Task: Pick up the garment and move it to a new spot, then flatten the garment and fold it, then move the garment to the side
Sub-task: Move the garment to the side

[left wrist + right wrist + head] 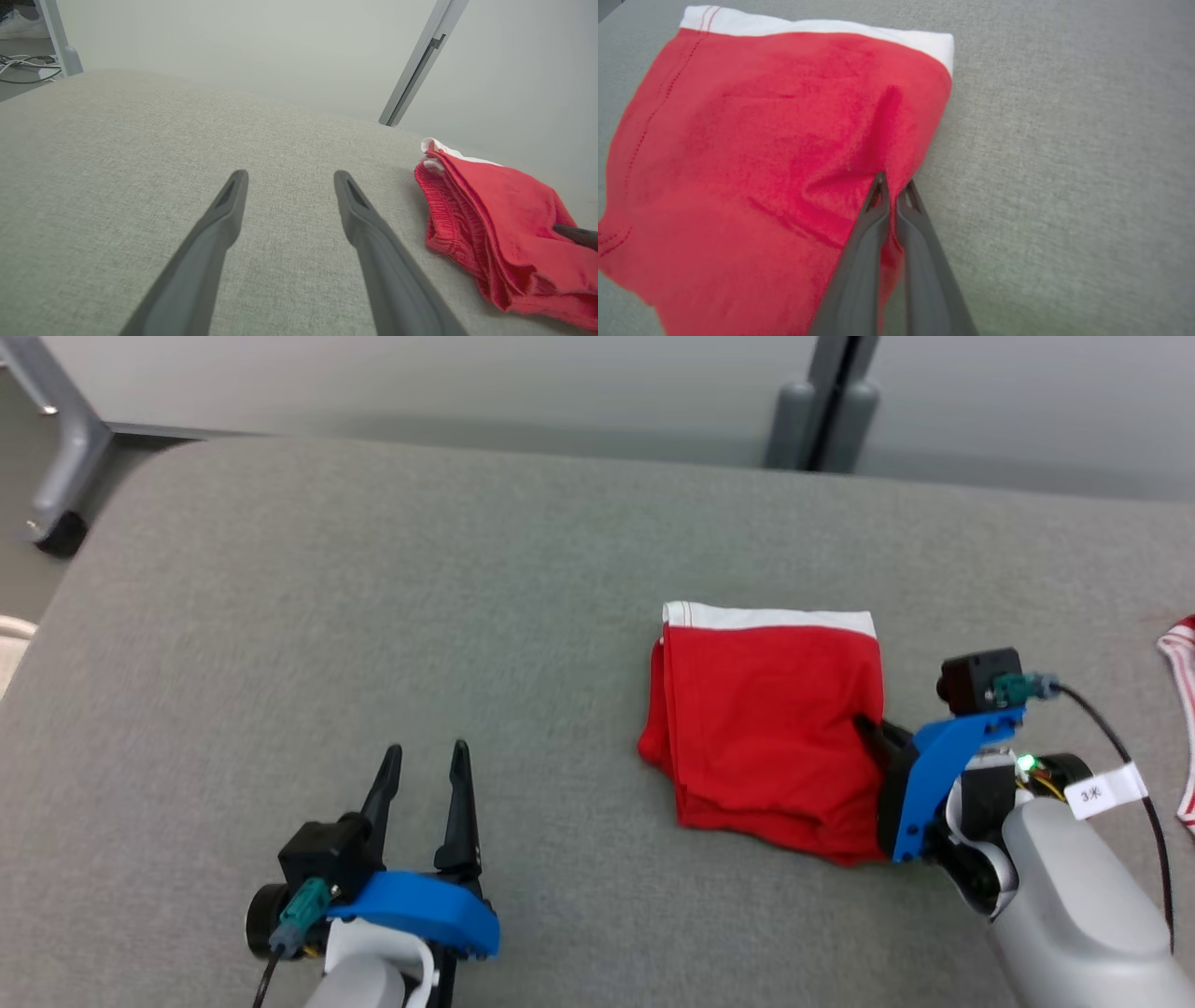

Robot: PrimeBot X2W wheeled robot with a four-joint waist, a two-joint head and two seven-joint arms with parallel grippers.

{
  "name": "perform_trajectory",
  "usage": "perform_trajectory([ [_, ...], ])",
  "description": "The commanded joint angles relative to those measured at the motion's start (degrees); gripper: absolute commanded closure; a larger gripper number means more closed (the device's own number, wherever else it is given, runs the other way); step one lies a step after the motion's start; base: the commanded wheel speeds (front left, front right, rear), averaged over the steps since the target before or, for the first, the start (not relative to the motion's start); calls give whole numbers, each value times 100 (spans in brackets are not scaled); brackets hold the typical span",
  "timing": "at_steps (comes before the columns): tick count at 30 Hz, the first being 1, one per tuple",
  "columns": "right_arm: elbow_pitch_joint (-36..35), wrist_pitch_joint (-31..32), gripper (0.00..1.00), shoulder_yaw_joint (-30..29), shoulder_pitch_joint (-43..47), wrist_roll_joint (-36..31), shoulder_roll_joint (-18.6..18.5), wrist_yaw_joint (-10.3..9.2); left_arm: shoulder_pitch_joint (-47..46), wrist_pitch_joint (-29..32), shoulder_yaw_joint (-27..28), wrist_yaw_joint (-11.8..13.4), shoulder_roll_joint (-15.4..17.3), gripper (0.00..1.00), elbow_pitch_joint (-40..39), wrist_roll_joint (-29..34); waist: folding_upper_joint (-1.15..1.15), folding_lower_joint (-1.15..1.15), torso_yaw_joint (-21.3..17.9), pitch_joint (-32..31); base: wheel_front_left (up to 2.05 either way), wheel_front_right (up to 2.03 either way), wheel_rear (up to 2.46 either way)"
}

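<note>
Garment (761,728) on screen, Jo: a folded red knit piece with a white waistband (766,616). It's lying on the grey woven-fabric surface (373,616), right of centre from the head camera.

And the right gripper (868,728) is on it, Sam, at the garment's right edge, roughly halfway along that side.

Look down the right wrist camera: the two long dark fingers are clenched together with a ridge of red cloth pinched between them. A crease runs up from the pinch toward the waistband.

The rest of the garment lies flat on the surface, layers stacked at the near hem.

Over to the left gripper (425,751), Jo: fingers spread wide with only bare grey fabric between them. It's well apart from the garment, which sits off to its right.

Is it touching the surface, Sam?

No, it's just above it. One more thing: a red-and-white striped cloth (1181,709) at the far right edge.
</note>
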Motion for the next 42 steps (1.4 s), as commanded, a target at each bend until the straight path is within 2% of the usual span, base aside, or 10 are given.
perform_trajectory([
  [1, -71, -49, 100, 64, -69, 47, -108, -1, -87, -18, -45, -9, 34, 0, -47, 50, -1, 0, -219, -74, 0, 0, 0],
  [10, -767, -90, 100, 561, 32, 267, -666, 0, -288, 100, -200, -22, 100, 0, -341, 181, -1, 0, -1430, 110, 0, 0, 0],
  [14, -1107, -39, 100, 615, 183, 373, -835, 0, -350, 186, -249, 1, 150, 0, -490, 232, -1, 0, -1805, 208, 0, 0, 0],
  [18, -1348, -31, 100, 540, 252, 371, -972, 0, -407, 270, -273, 22, 217, 0, -630, 256, -1, 0, -2008, 283, 0, 0, 0],
  [25, -1570, 43, 100, 423, 258, 289, -1077, 0, -402, 353, -344, 37, 246, 0, -776, 282, -1, 0, -2047, 336, 0, 0, 0],
  [31, -1647, 364, 100, 155, -23, -28, -1540, 0, -384, 386, -375, 79, 254, 0, -884, 250, -1, 0, -1862, 394, 0, 0, 0],
  [35, -1560, 610, 100, -130, -199, -219, -2010, 0, -404, 391, -397, 93, 251, 0, -965, 240, -1, 0, -1679, 496, 0, 0, 0],
  [42, -1283, 727, 100, -517, -480, -447, -2551, 0, -469, 396, -425, 100, 258, 0, -1067, 259, -1, 0, -1435, 716, 0, 0, 0],
])
